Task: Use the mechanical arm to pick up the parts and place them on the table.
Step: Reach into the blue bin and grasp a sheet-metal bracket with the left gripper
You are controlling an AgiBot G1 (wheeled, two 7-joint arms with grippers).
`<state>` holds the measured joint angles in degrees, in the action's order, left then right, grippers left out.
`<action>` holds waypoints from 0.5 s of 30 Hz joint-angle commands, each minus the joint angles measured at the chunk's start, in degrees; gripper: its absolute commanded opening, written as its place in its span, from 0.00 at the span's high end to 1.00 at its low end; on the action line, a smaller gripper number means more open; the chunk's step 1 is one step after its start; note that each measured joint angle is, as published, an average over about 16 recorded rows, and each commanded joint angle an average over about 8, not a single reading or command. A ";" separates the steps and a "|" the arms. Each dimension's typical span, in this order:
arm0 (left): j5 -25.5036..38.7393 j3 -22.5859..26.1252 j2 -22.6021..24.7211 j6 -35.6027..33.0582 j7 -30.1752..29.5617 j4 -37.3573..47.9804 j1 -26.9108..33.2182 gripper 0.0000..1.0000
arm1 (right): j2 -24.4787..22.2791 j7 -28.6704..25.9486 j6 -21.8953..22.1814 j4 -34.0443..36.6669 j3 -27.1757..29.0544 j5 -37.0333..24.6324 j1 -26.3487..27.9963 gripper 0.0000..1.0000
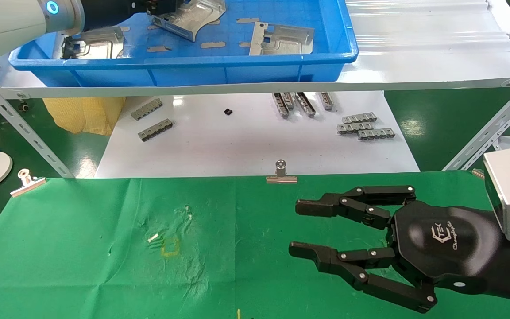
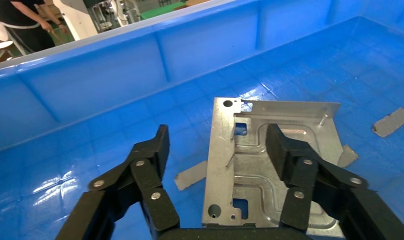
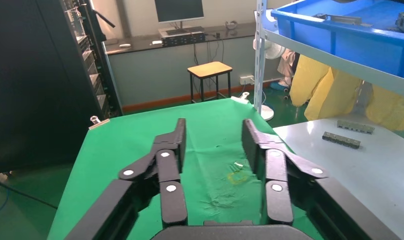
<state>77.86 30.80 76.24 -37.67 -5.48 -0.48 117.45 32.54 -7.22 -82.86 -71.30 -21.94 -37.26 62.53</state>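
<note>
Up in the blue tray point(image 1: 184, 66) on the shelf, the left gripper point(image 2: 217, 145) hangs with its fingers spread wide over one of the parts point(image 2: 270, 165), a silvery stamped plate lying flat on the tray floor. One finger point(image 2: 152, 150) stands over bare blue plastic just beside the plate's long edge; the other finger point(image 2: 290, 155) sits over the embossed channel near the plate's middle. Nothing is clamped yet.

The plate looks stiff and light: thin sheet metal with a folded rim, square holes and pressed ridges that should keep it from flexing. It also looks smooth and slippery, and because it lies flat there is little to get under. A fair hold, I judge, would be across the raised folded rim or an upstanding edge (the flat face offers the pads nothing), with the jaws straddling the plate's width rather than landing on top of it. Rim corners may be sharp, and a shallow pinch could let it swing or slide out.

Two more plates point(image 1: 283, 40) lie elsewhere in the tray. The right gripper point(image 1: 297, 228) is parked high over the green table point(image 1: 82, 248), fingers apart and empty, near the small yellow mark point(image 1: 170, 247).
</note>
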 commanded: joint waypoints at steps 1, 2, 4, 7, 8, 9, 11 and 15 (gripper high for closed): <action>0.03 0.02 0.05 0.20 -0.02 -0.07 -0.04 1.00 | 0.00 0.00 0.00 0.00 0.00 0.00 0.00 0.00; 0.09 0.07 0.08 0.24 -0.04 -0.07 -0.11 1.00 | 0.00 0.00 0.00 0.00 0.00 0.00 0.00 0.00; 0.26 0.20 0.14 0.33 -0.09 -0.04 -0.25 1.00 | 0.00 0.00 0.00 0.00 0.00 0.00 0.00 0.00; 0.54 0.40 0.22 0.46 -0.25 0.00 -0.48 1.00 | 0.00 0.00 0.00 0.00 0.00 0.00 0.00 0.00; 0.62 0.45 0.23 0.50 -0.31 -0.01 -0.55 1.00 | 0.00 0.00 0.00 0.00 0.00 0.00 0.00 0.00; 0.69 0.50 0.25 0.55 -0.37 -0.03 -0.60 1.00 | 0.00 0.00 0.00 0.00 0.00 0.00 0.00 0.00; 0.78 0.57 0.27 0.64 -0.49 -0.11 -0.71 1.00 | 0.00 0.00 0.00 0.00 0.00 0.00 0.00 0.00; 0.77 0.58 0.26 0.84 -0.62 -0.42 -0.79 1.00 | 0.00 0.00 0.00 0.00 0.00 0.00 0.00 0.00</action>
<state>78.48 31.28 76.46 -36.77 -5.98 -0.93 116.64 32.54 -7.22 -82.86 -71.30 -21.94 -37.25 62.53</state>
